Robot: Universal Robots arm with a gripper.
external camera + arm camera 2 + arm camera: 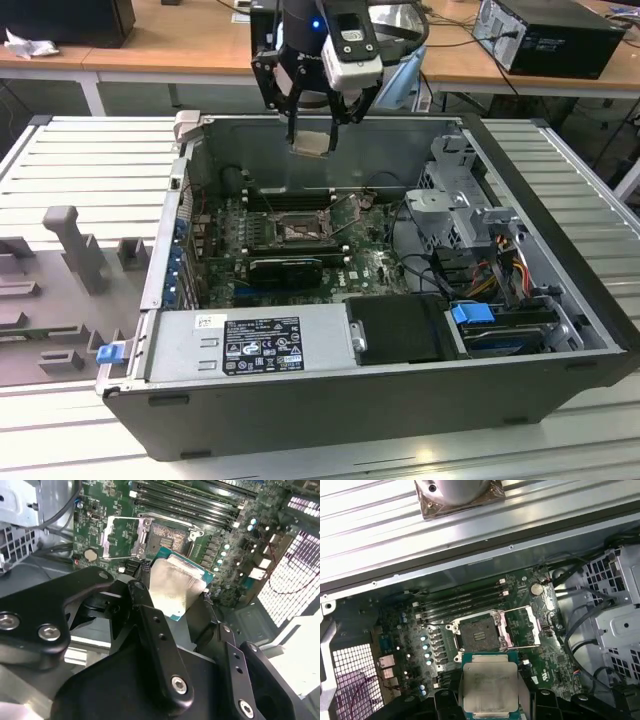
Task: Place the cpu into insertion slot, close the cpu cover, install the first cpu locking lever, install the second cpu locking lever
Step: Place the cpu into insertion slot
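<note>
Progress: none of the four steps is finished yet, as far as I can judge.
Tool: the tool (313,135) is clamped on the cpu (490,685) and grips it by two opposite edges.
Where the cpu is: up in the air, well apart from the insertion slot (477,632), near the height of the top rim of the computer case (400,400).
Insertion slot: open and bare, with its dark contact field showing and nothing lying in it.
Cpu cover: the cpu cover (522,627) is swung open and sits just beside the insertion slot.
Left to do: seating the cpu, closing the cover and latching both locking levers.
Look of the cpu: a small flat square with a dull, slightly smudged silver lid and a thin green border around it.
</note>
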